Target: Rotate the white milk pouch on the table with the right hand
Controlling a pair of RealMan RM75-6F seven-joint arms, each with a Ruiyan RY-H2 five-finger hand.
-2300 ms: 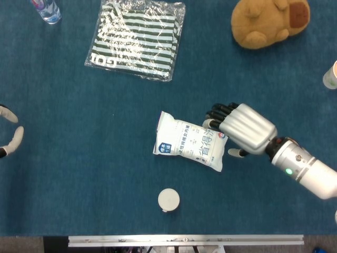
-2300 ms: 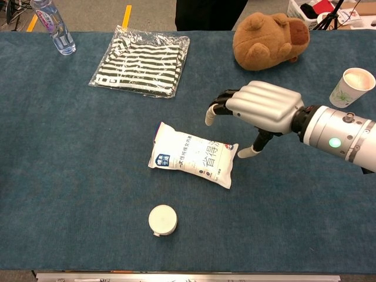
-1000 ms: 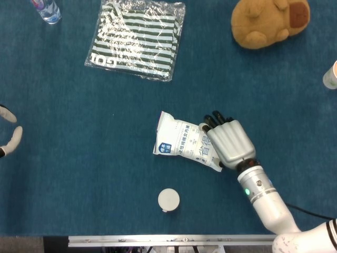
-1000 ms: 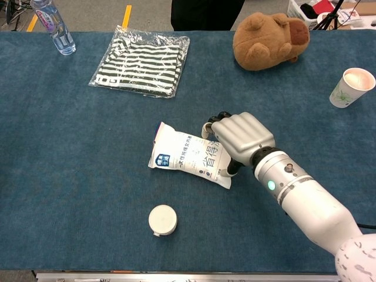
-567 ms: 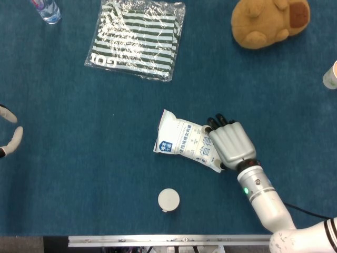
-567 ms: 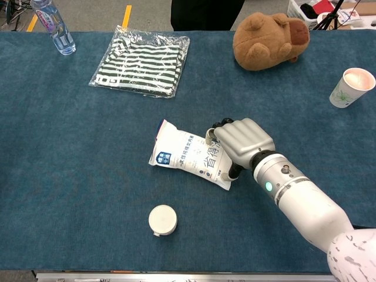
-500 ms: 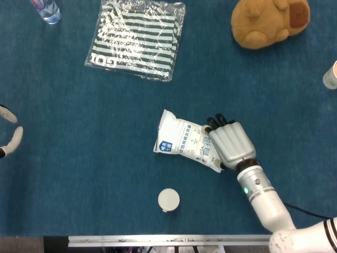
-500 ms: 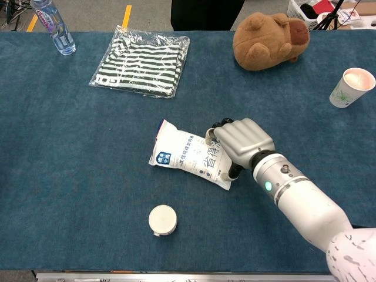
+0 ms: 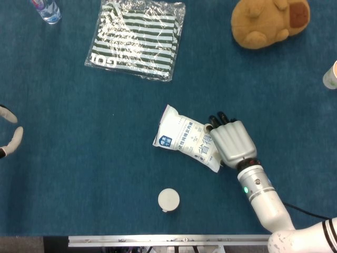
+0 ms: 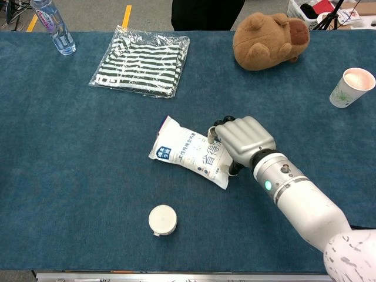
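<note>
The blue tabletop (image 9: 79, 174) carries everything, and the white milk pouch (image 9: 187, 138) lies near its middle. Since half a second ago the pouch has turned slightly: its far left corner has lifted toward 12 o'clock, so it slants more steeply from upper left to lower right than before. The right hand (image 9: 231, 142) remains on the pouch's 3 o'clock end, palm down, its fingers (image 10: 220, 125) curled together over that edge and pressing on it; whether the thumb wraps underneath cannot be told. The right arm has barely shifted and reaches in from 5 o'clock.

Around the pouch, largest first: the striped garment in a clear bag (image 9: 138, 38) lies at 11 o'clock, well apart. The brown plush toy (image 9: 266, 21) sits at 1 o'clock near the far edge. A paper cup (image 10: 349, 86) stands at 2 o'clock by the right edge. A plastic bottle (image 10: 54, 24) stands in the far left corner. A small white round lid (image 9: 168, 200) lies at 7 o'clock of the pouch, near it but apart.

Only the fingertips of the left hand (image 9: 9, 132) show at the left edge in the head view, spread apart and holding nothing.
</note>
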